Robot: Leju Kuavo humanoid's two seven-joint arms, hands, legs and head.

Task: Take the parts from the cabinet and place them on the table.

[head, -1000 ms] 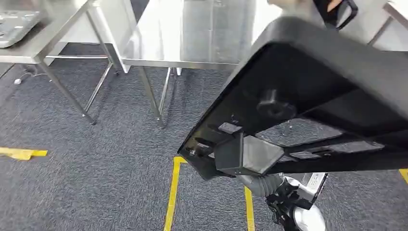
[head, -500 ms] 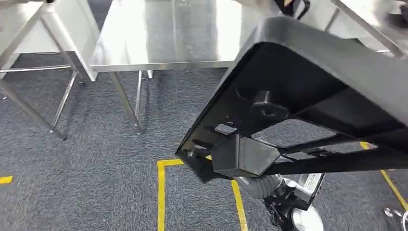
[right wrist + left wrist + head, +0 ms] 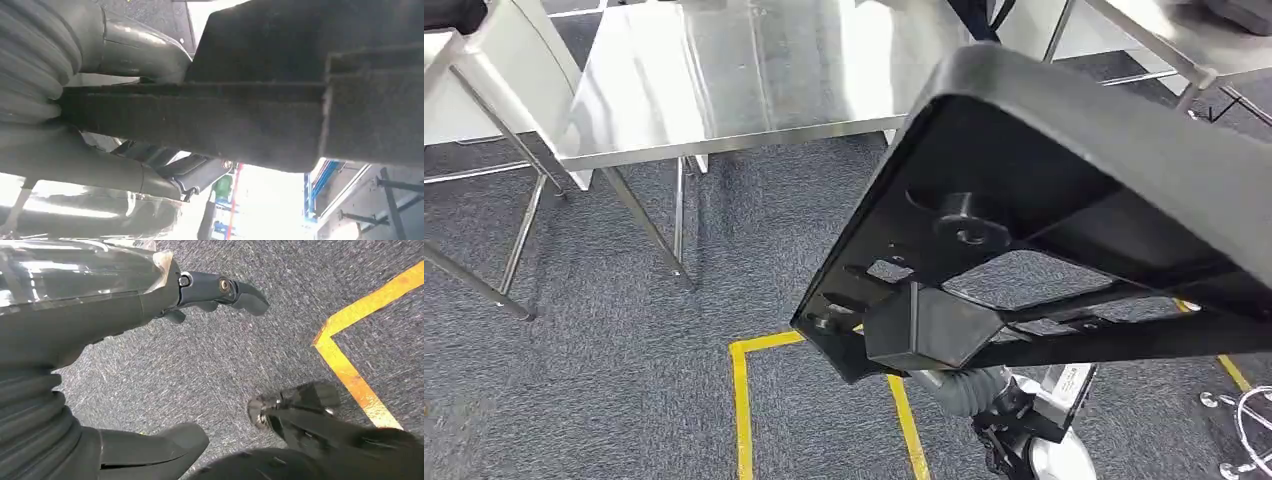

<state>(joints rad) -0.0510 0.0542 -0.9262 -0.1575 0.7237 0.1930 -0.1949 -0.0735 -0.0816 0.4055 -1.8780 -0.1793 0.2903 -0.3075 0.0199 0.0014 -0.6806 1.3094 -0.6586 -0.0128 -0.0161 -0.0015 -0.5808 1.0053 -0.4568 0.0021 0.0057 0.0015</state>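
The right hand (image 3: 125, 145) is clamping a bar of the large black moulded plastic part (image 3: 1064, 230), carried tilted above grey carpet (image 3: 624, 380); the left hand (image 3: 150, 295) is hanging with fingers apart, holding nothing; the shiny steel table (image 3: 724, 80) is sitting nearer and further left than before, the view having swung; yellow floor tape (image 3: 742, 410) is lying below.

No readable text, label, brand, number or sign shows in any view

Grey ribbed wrist cover (image 3: 30, 410), thick grey thumb (image 3: 150, 447), darker fingers (image 3: 220, 290)
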